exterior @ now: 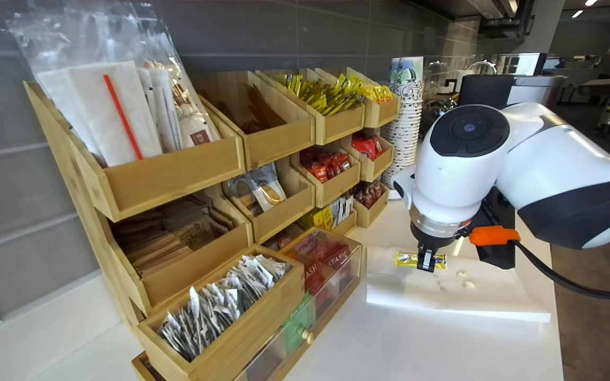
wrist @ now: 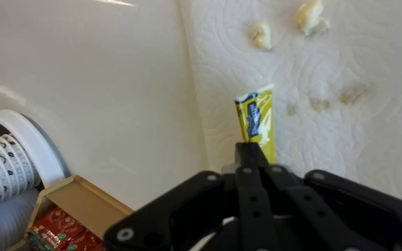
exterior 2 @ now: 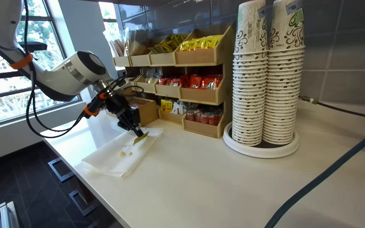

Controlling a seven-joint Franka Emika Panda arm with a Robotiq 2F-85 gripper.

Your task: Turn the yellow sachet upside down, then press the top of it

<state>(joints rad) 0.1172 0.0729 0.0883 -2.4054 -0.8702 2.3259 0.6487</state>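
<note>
A yellow sachet (exterior: 405,259) with a blue label is at the white paper towel (exterior: 474,296) on the counter. In the wrist view the sachet (wrist: 265,115) extends beyond my fingertips, its label facing the camera. My gripper (wrist: 250,150) is shut, with its fingertips pinching the sachet's left long edge near the middle. In an exterior view the sachet (exterior 2: 140,138) looks tilted under the gripper (exterior 2: 139,132). I cannot tell whether its lower edge touches the towel. The sachet's near end is hidden behind the fingers.
Several pale lumps (wrist: 261,36) and brown stains (wrist: 354,96) mark the towel. A tiered wooden rack (exterior 2: 201,129) of packets stands along the wall. Stacked paper cups (exterior 2: 249,95) stand in a round white tray (exterior 2: 265,153) beside it. The counter's front edge (exterior 2: 84,180) borders the floor.
</note>
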